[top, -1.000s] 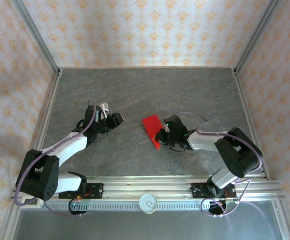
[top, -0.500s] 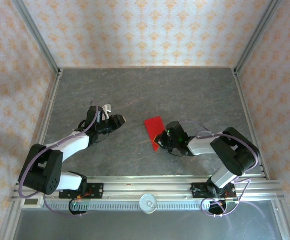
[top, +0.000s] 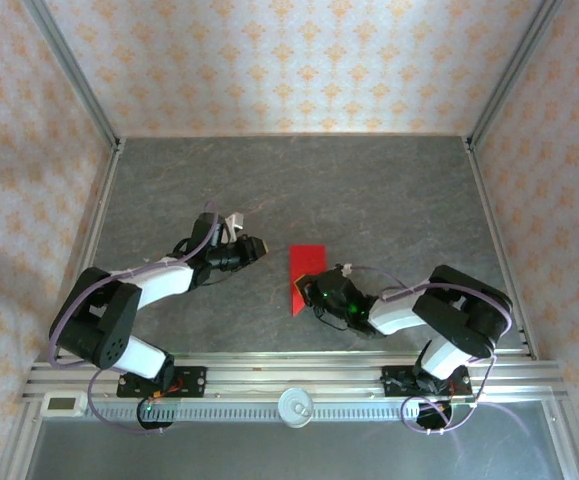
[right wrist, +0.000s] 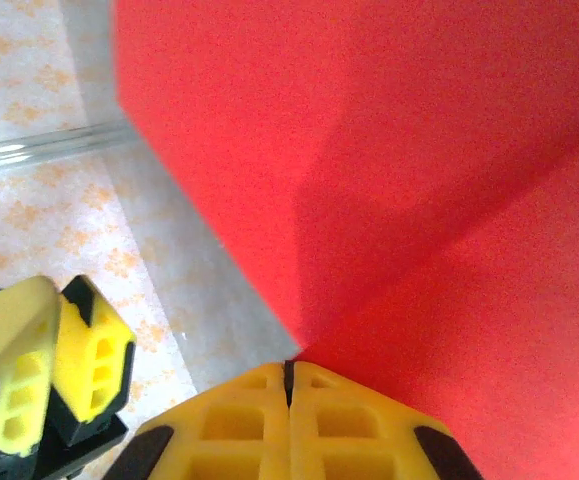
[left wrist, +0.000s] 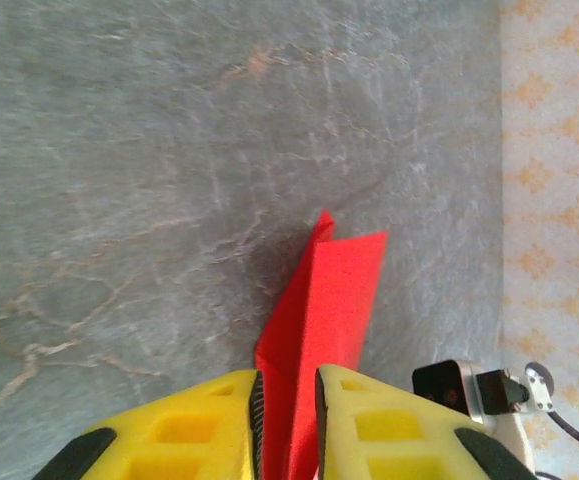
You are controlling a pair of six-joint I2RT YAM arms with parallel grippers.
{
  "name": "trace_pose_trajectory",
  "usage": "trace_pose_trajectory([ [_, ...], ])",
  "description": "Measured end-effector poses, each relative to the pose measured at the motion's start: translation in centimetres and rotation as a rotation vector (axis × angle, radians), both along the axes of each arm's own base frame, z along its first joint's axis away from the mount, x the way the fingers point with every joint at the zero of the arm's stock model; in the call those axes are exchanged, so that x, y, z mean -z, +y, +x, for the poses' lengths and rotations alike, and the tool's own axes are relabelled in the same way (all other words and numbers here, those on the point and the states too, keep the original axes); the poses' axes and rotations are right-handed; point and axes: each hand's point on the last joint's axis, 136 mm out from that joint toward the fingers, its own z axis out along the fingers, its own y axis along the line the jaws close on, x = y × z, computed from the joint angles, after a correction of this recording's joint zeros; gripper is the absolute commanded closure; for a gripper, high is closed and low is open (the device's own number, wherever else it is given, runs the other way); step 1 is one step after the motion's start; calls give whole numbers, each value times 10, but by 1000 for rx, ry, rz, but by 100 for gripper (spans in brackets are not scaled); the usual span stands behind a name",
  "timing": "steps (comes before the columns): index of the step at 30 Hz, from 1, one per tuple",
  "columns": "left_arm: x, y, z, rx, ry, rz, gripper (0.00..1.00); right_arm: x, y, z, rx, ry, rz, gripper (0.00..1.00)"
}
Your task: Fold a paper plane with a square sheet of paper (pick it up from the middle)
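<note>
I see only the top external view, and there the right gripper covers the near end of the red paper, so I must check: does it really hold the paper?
Observer: Yes. In the right wrist view the right gripper has its fingers pressed together on a corner of the red paper.
Operator: Is the paper flat there, or folded?
Observer: Folded. A crease runs across it from the gripped corner.
Operator: And does the left gripper touch the paper?
Observer: It seems not. In the right wrist view the left gripper sits off to the side, apart from the paper.
</note>
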Motion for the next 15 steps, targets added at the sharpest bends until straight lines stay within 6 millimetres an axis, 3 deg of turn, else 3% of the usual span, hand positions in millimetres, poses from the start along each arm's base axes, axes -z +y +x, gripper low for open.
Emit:
trace_pose_trajectory([
  [4, -2, -17, -2, 48, -8, -11, 86, -24, -9, 11, -1, -71, -26, 87],
  [8, -2, -38, -8, 109, -5, -18, 88, -43, -48, 27, 42, -150, -77, 76],
  [12, 2, -62, -15, 173, 1, -16, 89, -42, -90, 37, 68, -190, -162, 70],
  [15, 9, -76, -18, 206, 16, -9, 91, -31, -101, 36, 18, -181, -230, 65],
])
